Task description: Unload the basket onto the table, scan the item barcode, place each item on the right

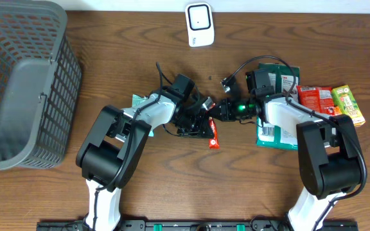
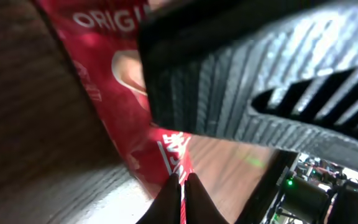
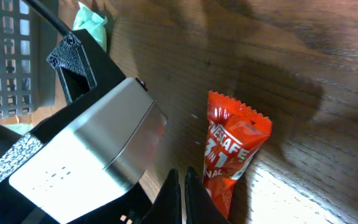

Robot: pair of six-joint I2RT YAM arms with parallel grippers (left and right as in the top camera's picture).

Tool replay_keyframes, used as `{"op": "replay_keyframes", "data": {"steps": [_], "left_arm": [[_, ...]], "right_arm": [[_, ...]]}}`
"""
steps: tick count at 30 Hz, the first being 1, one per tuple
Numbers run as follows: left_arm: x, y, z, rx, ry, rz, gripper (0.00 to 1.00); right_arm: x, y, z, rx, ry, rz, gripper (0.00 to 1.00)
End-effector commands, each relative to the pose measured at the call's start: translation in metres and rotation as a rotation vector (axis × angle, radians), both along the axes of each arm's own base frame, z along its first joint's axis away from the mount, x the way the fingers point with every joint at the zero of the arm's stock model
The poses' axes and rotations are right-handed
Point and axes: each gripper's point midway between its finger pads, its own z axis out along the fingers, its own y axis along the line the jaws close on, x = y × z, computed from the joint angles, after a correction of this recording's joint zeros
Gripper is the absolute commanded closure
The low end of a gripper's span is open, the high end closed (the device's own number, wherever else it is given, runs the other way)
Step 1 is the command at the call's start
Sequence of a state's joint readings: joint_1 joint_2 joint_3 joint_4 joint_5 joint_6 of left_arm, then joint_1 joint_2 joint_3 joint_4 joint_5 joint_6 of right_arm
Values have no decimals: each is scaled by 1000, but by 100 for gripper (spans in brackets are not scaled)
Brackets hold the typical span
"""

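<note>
Big grey mesh basket (image 1: 69,70) sits on the far left of the bench (image 1: 121,38), can't make out anything in it. Both arms meet mid-bench. The left gripper (image 2: 181,200) looks pinched on one end of the red coffee stick (image 1: 214,136). The right gripper (image 3: 182,194) is closed on the stick too. Its wrapper is glossy red with white lettering.

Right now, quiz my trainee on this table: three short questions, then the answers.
1. True or false: the stick lies inside the basket.
2. The left gripper pinches the stick. What colour is its wrapper? A) green B) red C) white
3. Fill in: the carton lies on the ___ arm's side of the table.

Key: 1 false; 2 B; 3 right.
</note>
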State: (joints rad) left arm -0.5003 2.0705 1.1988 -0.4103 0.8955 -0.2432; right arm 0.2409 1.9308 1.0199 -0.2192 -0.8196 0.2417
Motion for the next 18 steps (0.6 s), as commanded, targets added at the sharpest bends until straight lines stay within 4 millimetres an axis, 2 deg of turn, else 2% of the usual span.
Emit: {"op": "replay_keyframes", "data": {"steps": [1,10,18], "left_arm": [[3,9,-16,83,-3,33,93],[9,7,-16,75,-17,47,93],[13,25,-38,232,-40,118,93]], "right_arm": [[-5,3,-5,10,1,31,99],[-4,2,-7,-1,0,29,99],[-1,-6,-15,-61,-6,2,99]]}}
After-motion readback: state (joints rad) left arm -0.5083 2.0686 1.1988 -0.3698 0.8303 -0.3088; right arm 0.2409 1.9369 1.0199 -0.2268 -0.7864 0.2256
